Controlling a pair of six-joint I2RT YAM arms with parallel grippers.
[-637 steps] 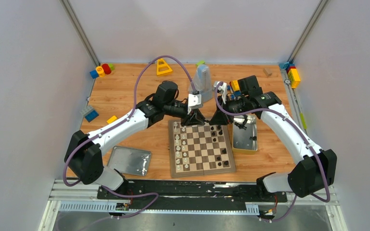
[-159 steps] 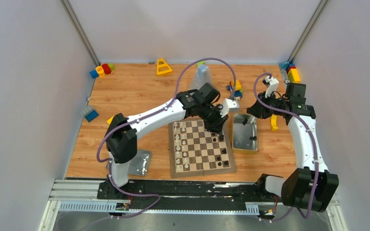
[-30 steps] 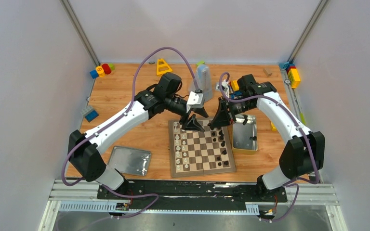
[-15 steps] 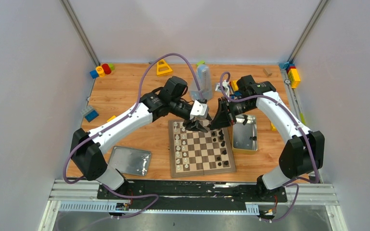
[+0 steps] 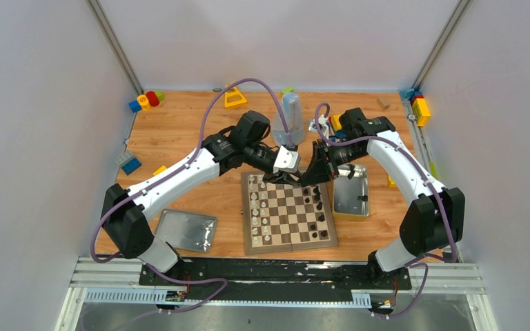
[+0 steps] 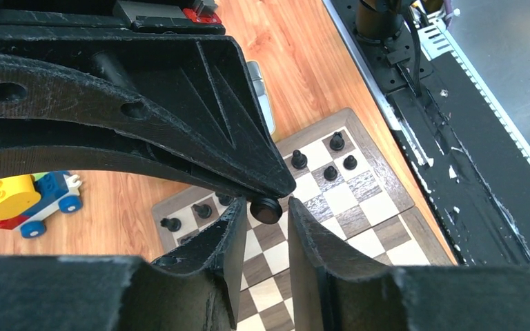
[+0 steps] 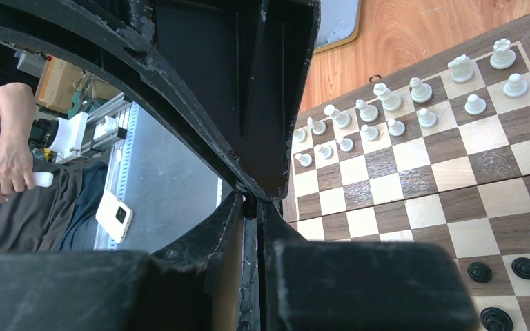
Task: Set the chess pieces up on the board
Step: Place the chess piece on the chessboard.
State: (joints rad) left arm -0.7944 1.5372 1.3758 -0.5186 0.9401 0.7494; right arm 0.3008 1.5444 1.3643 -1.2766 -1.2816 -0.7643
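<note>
Barely open, the left end effector [image 6: 268,215] flanks a black piece [image 6: 266,209].

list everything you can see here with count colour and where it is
table: one, light wood, under it all
board: one, brown and cream, middle of the table
white pieces: about sixteen, cream, two rows on the board's left side
black pieces: several, black, scattered on the board's right side
held piece: one, black, in the air at the gripper tips
tin: one, silver, right of the board
lid: one, silver, left of the board
toy blocks: several, mixed colours, along the table's far and side edges
pale object: one, bluish grey, beyond the board
left gripper: one, black, open, fingers flanking the held piece
right gripper: one, black, shut on the held piece
</note>
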